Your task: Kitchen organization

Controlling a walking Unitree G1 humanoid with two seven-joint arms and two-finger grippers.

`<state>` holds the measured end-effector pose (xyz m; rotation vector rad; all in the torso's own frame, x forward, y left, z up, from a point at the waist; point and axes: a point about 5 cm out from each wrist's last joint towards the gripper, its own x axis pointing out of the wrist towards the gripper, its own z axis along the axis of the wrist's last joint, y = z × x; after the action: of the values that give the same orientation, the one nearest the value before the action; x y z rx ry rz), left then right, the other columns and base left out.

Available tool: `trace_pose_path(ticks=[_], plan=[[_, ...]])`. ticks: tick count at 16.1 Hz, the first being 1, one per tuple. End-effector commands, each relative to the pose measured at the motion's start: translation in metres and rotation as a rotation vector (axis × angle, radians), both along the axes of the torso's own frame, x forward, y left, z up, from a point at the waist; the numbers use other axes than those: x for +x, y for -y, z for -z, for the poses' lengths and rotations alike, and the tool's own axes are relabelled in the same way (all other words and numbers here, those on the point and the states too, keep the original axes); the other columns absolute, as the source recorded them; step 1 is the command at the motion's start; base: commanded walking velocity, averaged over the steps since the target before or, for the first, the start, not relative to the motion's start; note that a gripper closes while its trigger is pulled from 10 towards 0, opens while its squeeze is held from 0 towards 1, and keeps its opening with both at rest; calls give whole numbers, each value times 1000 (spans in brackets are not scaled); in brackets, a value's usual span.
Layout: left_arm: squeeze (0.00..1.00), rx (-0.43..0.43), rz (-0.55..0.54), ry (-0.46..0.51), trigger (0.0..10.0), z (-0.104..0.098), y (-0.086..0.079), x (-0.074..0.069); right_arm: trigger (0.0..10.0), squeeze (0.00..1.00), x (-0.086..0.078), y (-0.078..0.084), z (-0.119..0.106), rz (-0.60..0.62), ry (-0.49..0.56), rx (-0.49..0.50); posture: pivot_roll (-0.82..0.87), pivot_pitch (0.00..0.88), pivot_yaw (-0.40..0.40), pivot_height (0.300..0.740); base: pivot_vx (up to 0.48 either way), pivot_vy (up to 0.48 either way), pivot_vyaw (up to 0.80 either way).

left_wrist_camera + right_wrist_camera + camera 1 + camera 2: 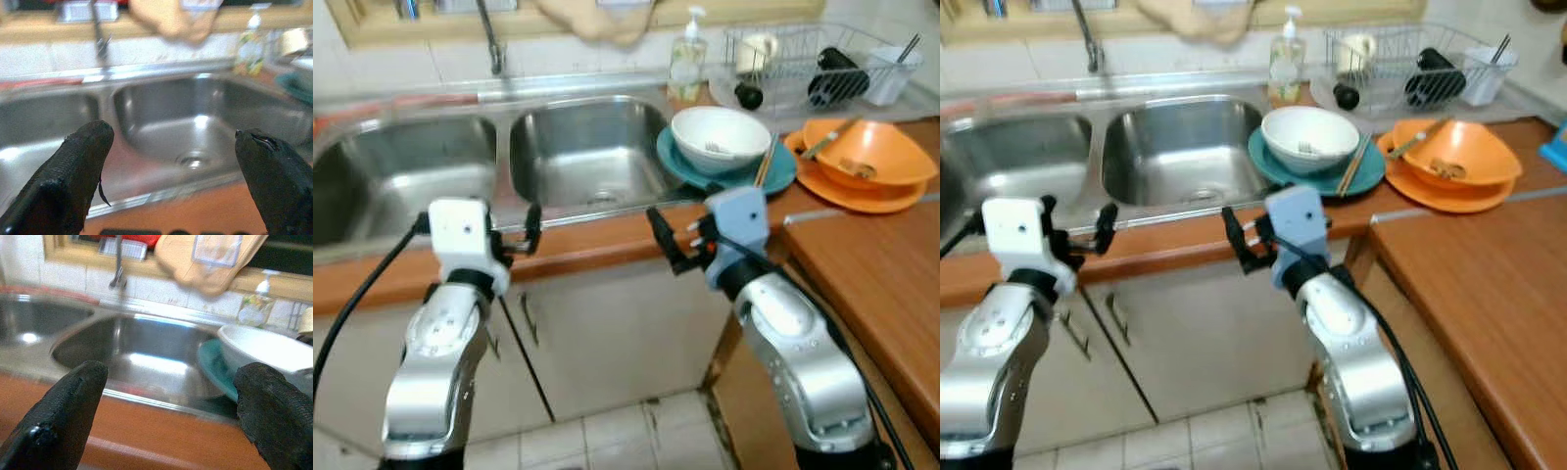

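Your left pincer [514, 232] and right pincer [674, 238] are both spread apart, holding nothing, arms raised level before the desk [607, 240] edge. The sink [582, 147] lies at 12 o'clock; the white bowl [720, 137] on its teal plate [778, 174] at 1 o'clock of your right pincer.

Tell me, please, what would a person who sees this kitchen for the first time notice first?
Most likely the double steel sink set in the wooden counter, with both robot hands held open before its front edge: the left hand and the right hand. Next, the dishes to the right of the sink: a white bowl on a teal plate, and beside them an orange bowl on an orange plate.
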<state>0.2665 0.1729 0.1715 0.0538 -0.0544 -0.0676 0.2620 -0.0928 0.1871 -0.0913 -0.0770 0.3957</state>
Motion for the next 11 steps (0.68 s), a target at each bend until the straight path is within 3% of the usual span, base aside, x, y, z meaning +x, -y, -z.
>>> trace_pose_path(ticks=[1, 3, 6, 8, 11], plan=[[0, -5, 49, 3, 10000, -3, 9, 3, 10000, 0, -1, 5, -8, 11, 30, 18, -97, 0, 57, 740, 315, 0, 0], [0, -11, 77, 19, 10000, -8, 13, 8, 10000, 0, -1, 5, -10, 16, 39, 10, -97, 0, 56, 740, 313, 0, 0], [0, -61, 133, 54, 10000, -23, 18, 13, 10000, 0, 2, 12, -40, 61, 135, 64, -91, 0, 59, 740, 311, 0, 0], [0, -62, 171, 54, 10000, -26, 19, 13, 10000, 0, 6, 19, -48, 100, 149, 65, -90, 0, 59, 740, 313, 0, 0], [0, -43, 192, 43, 10000, -23, 19, 10, 10000, 0, 5, 23, -55, 108, 147, 85, -94, 0, 50, 740, 311, 0, -731]])
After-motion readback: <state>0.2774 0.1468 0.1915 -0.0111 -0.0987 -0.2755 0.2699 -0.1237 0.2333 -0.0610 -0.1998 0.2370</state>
